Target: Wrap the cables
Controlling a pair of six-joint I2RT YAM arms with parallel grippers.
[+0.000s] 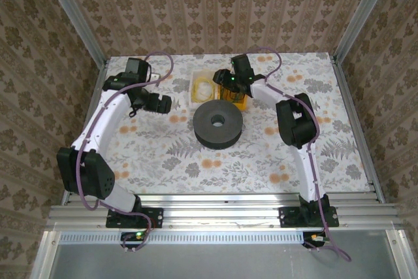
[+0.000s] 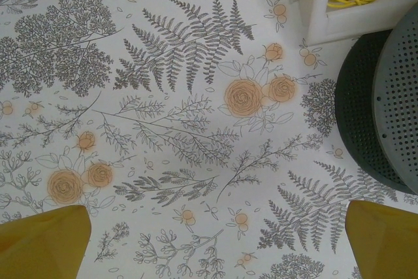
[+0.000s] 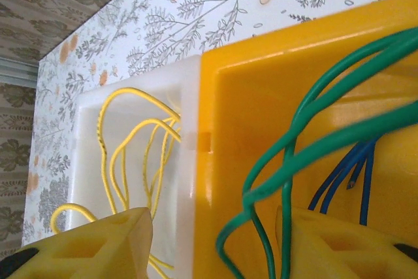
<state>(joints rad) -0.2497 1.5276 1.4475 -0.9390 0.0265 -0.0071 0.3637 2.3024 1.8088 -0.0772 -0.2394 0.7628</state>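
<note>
Several green cable strands (image 3: 302,110), long axis ran upper right to bottom centre, right gripper (image 3: 215,227) fingers parted astride them (contact unclear), left gripper (image 2: 219,236) spread wide.

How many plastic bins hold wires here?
2. White plastic bin with thin yellow wire, far-centre; yellow plastic bin touching its right side, holding green and blue wires. Others may be hidden.
</note>
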